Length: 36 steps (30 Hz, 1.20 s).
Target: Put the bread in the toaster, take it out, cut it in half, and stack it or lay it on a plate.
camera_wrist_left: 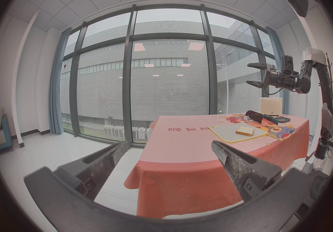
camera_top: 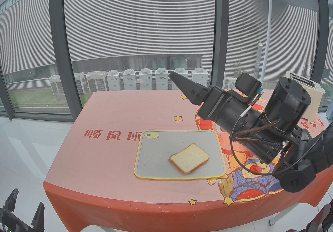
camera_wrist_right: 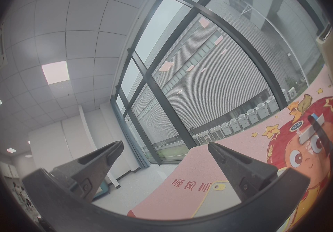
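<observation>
A slice of bread point(camera_top: 189, 158) lies flat on the grey, yellow-rimmed cutting board point(camera_top: 152, 159) near the middle of the table. My right gripper point(camera_top: 180, 81) hangs open and empty well above the board's far right side, pointing toward the window. The white toaster point(camera_top: 314, 92) stands at the table's far right corner, behind that arm. My left gripper point(camera_top: 24, 205) is open and empty, low beside the table's near left corner. From the left wrist view, its fingers point(camera_wrist_left: 104, 163) frame the table, with the bread point(camera_wrist_left: 245, 131), toaster point(camera_wrist_left: 270, 106) and right gripper point(camera_wrist_left: 256, 74) beyond.
A black knife point(camera_wrist_left: 260, 117) lies on the pink tablecloth point(camera_top: 114, 118) beyond the board, toward the toaster. Tall windows stand right behind the table. The table's left third is bare cloth. The board's corner point(camera_wrist_right: 216, 201) shows below the right gripper point(camera_wrist_right: 164, 147).
</observation>
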Tool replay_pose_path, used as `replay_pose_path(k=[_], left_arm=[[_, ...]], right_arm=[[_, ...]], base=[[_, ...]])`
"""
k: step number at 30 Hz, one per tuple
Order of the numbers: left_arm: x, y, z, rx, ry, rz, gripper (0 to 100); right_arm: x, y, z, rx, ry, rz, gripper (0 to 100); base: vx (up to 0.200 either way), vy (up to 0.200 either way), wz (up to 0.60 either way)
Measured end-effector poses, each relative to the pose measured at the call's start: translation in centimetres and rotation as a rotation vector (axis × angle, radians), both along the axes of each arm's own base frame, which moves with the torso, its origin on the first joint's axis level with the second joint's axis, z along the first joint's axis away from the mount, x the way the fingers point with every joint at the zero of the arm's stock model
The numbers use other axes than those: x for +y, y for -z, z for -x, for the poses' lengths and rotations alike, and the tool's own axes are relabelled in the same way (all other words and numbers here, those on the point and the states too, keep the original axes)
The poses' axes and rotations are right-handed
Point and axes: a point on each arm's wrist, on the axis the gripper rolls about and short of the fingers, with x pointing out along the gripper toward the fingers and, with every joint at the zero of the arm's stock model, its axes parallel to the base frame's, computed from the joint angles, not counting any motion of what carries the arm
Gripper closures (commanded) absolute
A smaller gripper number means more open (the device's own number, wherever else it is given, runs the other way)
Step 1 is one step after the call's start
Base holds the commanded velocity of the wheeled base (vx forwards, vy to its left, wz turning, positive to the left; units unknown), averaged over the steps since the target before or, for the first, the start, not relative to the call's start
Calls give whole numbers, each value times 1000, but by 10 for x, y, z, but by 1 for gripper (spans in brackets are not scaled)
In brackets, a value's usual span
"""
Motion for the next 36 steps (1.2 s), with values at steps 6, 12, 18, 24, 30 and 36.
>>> replay_pose_path(k=[6,12,18,24,30,36], left_arm=[[0,0,0,0,0,0,0],[0,0,0,0,0,0,0],[0,0,0,0,0,0,0],[0,0,0,0,0,0,0],[0,0,0,0,0,0,0],[0,0,0,0,0,0,0]], right_arm=[[-1,-5,1,-64,2,-16,0],[-18,-5,-5,-84,44,34,0],[-40,-1,-15,-44,120,212,0],[-70,2,-19,-2,255,387,0],[-98,1,-23,57,482,492,0],[-116,5,-22,156,611,585,0]], base=[[0,0,0],[0,0,0],[0,0,0],[0,0,0],[0,0,0],[0,0,0]])
